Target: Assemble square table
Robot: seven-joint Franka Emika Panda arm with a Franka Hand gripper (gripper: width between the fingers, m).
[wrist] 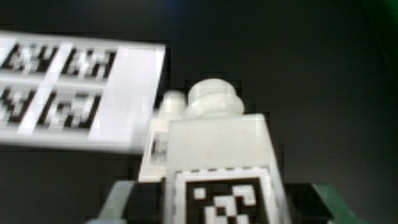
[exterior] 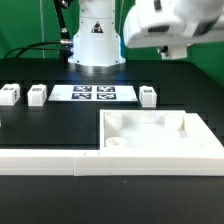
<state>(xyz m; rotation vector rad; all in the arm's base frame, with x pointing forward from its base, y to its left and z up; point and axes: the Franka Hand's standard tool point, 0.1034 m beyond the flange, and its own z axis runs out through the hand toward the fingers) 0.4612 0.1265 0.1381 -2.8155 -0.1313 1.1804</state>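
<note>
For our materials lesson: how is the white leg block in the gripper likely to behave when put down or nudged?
The leg block looks like moulded plastic, so probably stiff and light. Its flat sides suggest it would slide rather than roll. The rounded peg at one end means it may topple if stood on that.

Bare black surface (exterior: 50,125) lies between leg blocks (exterior: 37,95) and rail (exterior: 40,158)

White leg block (wrist: 222,135) with black-and-white tag (wrist: 226,200)
</note>
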